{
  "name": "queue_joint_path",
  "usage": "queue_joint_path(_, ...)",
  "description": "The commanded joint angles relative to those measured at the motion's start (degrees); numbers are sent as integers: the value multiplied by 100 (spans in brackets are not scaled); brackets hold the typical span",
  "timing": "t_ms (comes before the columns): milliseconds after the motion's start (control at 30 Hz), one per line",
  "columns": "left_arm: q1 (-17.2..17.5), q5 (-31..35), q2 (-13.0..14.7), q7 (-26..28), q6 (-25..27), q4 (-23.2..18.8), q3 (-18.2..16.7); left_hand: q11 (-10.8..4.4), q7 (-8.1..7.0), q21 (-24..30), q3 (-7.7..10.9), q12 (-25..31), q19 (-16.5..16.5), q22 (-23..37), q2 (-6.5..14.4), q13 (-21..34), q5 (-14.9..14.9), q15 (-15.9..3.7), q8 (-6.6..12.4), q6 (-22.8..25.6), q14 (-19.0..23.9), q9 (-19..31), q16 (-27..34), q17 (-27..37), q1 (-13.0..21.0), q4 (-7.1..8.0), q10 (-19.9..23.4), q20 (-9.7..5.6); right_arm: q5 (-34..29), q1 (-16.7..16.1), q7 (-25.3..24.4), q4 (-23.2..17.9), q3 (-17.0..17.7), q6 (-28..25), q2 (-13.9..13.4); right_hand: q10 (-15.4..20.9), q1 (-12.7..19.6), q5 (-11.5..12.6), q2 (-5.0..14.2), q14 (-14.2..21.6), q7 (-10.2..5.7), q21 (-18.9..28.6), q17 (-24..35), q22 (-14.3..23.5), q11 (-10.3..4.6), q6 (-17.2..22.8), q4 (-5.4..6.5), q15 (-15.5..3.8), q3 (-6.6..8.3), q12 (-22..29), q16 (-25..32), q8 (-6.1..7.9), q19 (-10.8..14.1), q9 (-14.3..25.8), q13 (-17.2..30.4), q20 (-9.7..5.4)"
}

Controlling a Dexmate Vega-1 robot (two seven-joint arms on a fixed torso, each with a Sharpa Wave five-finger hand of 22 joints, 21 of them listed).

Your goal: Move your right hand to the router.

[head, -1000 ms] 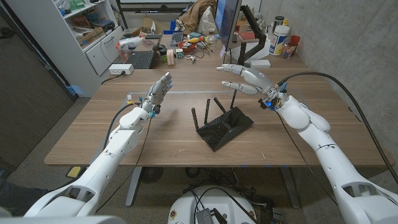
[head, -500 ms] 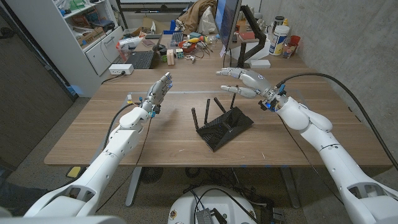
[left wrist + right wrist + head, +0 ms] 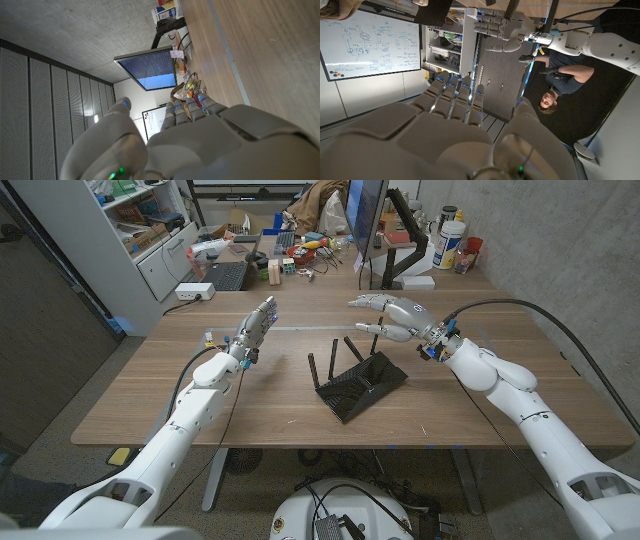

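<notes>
- Right hand: held above the table's far right part, fingers apart and reaching toward picture left, nothing grasped. It is placed just beyond the router, over the antenna tips, and contact with them cannot be told. In the right wrist view the same hand is seen from behind, fingers side by side and extended.
- Router: black, flat-bodied, set near the middle of the wooden table, turned at an angle; thin antennas are raised upright along its far edge.
- Left hand: raised above the table's left part, well apart from the router, fingers straight and close together, nothing held. In the left wrist view its palm side is shown, and in the right wrist view it is seen across from the right hand.
- Monitor: stood beyond the table's far edge, its lit screen also caught in the left wrist view.
- Clutter of bottles and a laptop: spread over the far desk.
- Person: seen in dark clothing in the right wrist view, one gloved hand raised.
- Whiteboard: covered with diagrams.
</notes>
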Motion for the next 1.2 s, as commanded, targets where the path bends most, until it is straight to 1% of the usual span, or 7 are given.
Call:
queue_joint_path(33,71,1,9,68,10,-94,-22,-18,-13,-15,-14,-14,-24,35,78,16,-11,-9,-12,53,32,21,5,17,17,-3,16,7,11,-44,-102,2,-191,-301,-189,43,18,60,65,41,-30,-20,0,26,-24,71,-48,-306,16,14,-14,13,53,23,19,-143)
queue_joint_path(400,55,41,28,74,15,-105,9,-29,-22,-15,-19,-16,-26,35,81,16,-16,-7,-12,55,31,21,5,17,18,-6,11,9,-48,-56,-125,25,-369,-446,-346,47,84,72,11,64,-52,-59,-10,25,-62,74,-108,-319,18,7,-23,7,70,22,20,-155)
queue_joint_path(633,88,35,39,106,50,-142,3,-30,-18,-15,-23,-18,-28,35,83,16,-19,-1,-12,57,28,21,4,17,18,-8,5,9,-28,-130,-214,-2,-400,-550,-398,76,116,78,-10,86,-57,-80,-13,25,-86,81,-135,-320,20,14,-23,6,77,23,20,-156)
queue_joint_path(933,135,23,47,146,24,-172,-35,-20,-18,-15,-28,-17,-30,35,85,16,-23,-6,-11,63,29,21,5,17,18,-9,9,12,-33,-201,-161,-45,-459,-712,-513,116,143,86,-16,116,-68,-107,-13,27,-92,97,-154,-334,27,24,-21,7,86,23,21,-162)
queue_joint_path(967,136,22,49,145,24,-173,-36,-45,-21,-15,-29,-18,-30,35,85,16,-23,-4,-10,65,29,21,5,17,17,-10,6,15,-22,-203,-144,-47,-470,-723,-524,123,145,87,-16,116,-68,-110,-13,27,-92,109,-156,-334,28,26,-23,11,88,23,21,-164)
queue_joint_path(1033,137,20,50,140,20,-172,-36,-40,-16,-14,-30,-18,-29,35,86,16,-24,-6,-9,68,28,21,4,17,18,-10,6,15,-5,-204,-114,-44,-492,-738,-546,128,151,89,-16,118,-73,-120,-13,28,-125,124,-159,-336,29,25,-25,15,89,24,21,-167)
queue_joint_path(1200,137,15,51,134,18,-172,-37,-39,-18,-15,-31,-14,-30,35,86,16,-25,-8,-9,70,29,21,5,17,18,-11,15,17,44,-210,-38,-34,-536,-772,-588,148,159,92,-13,137,-84,-132,-11,29,-113,152,-162,-336,33,30,-22,22,98,24,21,-168)
